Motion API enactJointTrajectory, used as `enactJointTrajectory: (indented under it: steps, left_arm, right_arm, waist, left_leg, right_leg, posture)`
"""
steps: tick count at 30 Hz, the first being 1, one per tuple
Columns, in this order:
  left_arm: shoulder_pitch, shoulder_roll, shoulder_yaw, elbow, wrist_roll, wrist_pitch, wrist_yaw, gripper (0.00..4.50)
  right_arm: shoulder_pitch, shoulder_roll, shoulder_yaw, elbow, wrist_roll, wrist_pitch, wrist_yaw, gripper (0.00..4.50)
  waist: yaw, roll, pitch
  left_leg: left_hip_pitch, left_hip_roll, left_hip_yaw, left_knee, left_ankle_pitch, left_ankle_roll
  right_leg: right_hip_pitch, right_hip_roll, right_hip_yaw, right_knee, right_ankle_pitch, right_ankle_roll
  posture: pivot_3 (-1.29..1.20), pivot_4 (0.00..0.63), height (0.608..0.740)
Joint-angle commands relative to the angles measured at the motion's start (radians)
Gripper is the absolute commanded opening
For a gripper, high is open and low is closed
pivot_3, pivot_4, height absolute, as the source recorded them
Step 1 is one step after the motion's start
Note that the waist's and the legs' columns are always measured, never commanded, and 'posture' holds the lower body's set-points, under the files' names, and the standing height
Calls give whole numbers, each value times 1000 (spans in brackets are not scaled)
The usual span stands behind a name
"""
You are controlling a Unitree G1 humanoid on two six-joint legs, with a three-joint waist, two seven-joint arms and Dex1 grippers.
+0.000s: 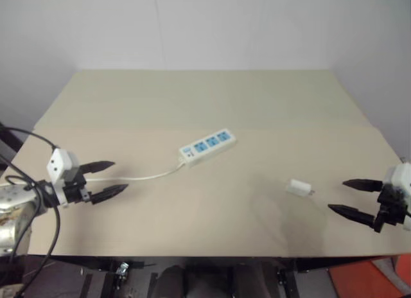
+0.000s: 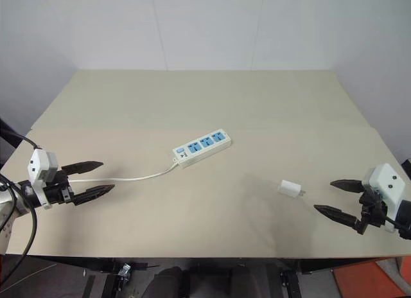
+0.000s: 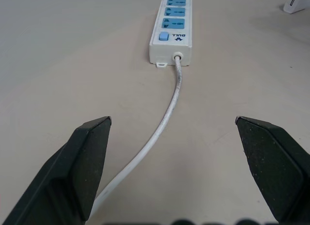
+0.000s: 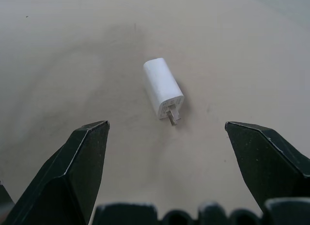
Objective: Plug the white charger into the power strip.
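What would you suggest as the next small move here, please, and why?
Probably ease the right gripper forward to straddle the white charger. Its jaws stand open and empty, the charger lies loose on the table just ahead, prongs toward that gripper, apart from the power strip.

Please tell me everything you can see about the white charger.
The charger is a small white block with rounded edges, smooth and plastic-looking. Short metal prongs stick out of one end, toward the right end effector. It lies on its side on the beige table, apart from the strip, unplugged. Nothing but the table touches it.
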Motion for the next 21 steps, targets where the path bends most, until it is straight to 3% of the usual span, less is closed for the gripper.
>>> enactJointTrajectory:
  steps: [1, 13, 21]
  left_arm:
    - [-12, 2, 10, -1, 9, -29, -1, 4479]
    - [-37, -4, 4, 33, 22, -51, -6, 4479]
    - [-199, -89, -6, 219, -38, -60, -75, 4479]
  right_arm:
    - [5, -21, -49, -26, 13, 7, -12, 4500]
    - [24, -15, -52, -42, 16, 12, -28, 4500]
    - [-46, -15, -27, -102, 45, 44, -69, 4500]
  waist:
    - [0, 0, 0]
    - [0, -1, 0]
    - [1, -1, 1]
  left_leg:
    - [0, 0, 0, 0, 0, 0]
    - [0, 0, 0, 0, 0, 0]
    - [0, 0, 3, 0, 0, 0]
  right_leg:
    - [0, 0, 0, 0, 0, 0]
    - [0, 0, 0, 0, 0, 0]
    - [0, 0, 0, 0, 0, 0]
  posture:
    - [0, 150, 740]
    - [0, 150, 740]
    - [0, 150, 740]
